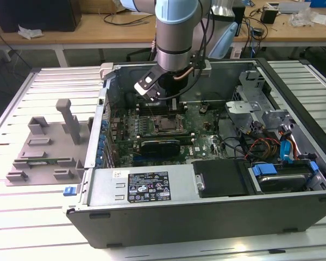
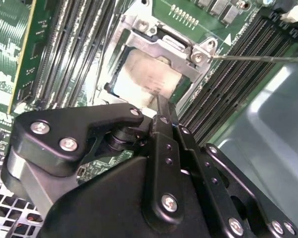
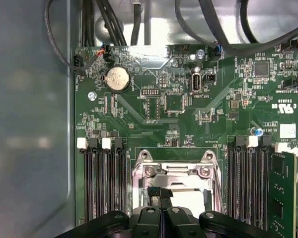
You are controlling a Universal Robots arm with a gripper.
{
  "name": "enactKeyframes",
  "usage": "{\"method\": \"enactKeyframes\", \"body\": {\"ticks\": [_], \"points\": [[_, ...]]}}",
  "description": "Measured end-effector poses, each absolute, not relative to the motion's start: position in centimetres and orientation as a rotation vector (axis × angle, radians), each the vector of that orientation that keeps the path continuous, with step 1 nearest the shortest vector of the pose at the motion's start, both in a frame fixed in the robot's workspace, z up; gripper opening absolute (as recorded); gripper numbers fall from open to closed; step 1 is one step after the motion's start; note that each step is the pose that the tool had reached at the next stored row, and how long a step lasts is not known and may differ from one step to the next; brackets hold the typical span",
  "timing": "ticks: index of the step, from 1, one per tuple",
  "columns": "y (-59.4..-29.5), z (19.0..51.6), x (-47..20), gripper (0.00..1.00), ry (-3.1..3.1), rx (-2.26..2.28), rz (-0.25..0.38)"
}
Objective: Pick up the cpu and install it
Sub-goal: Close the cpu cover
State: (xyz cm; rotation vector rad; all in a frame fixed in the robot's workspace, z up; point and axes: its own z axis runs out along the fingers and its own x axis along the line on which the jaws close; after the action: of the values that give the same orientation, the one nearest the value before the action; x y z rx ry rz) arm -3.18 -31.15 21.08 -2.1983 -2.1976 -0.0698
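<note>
Gripper (image 3: 159, 192) fingers pressed together, pinching nothing I can see, tip at the edge of the cpu (image 2: 148, 74). Cpu lies flat inside the socket frame (image 2: 161, 42) on the motherboard (image 3: 179, 104), memory slots (image 3: 102, 183) on either side. All in the open computer case (image 1: 206, 217), power supply (image 1: 146, 185) along its near wall. Grey fixture tray (image 1: 43, 157) beside the case, at the exterior view's left, on the slatted metal table (image 1: 22, 217). Wooden desk (image 1: 98, 30) with cables behind.

green printed-circuit motherboard (image 3: 188, 114), pale silver-grey square metal cpu (image 2: 149, 74), shiny steel socket frame (image 2: 165, 42), matte black gripper (image 2: 159, 101), grey plastic fixture tray (image 1: 43, 157), white ribbed bench (image 1: 22, 217)
</note>
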Motion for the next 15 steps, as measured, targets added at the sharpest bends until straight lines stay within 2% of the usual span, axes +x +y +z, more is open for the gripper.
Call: {"method": "enactKeyframes", "body": {"ticks": [15], "points": [[-30.97, 20.31, -3.56, 0.11, -2.197, -2.198, -0.069]]}}
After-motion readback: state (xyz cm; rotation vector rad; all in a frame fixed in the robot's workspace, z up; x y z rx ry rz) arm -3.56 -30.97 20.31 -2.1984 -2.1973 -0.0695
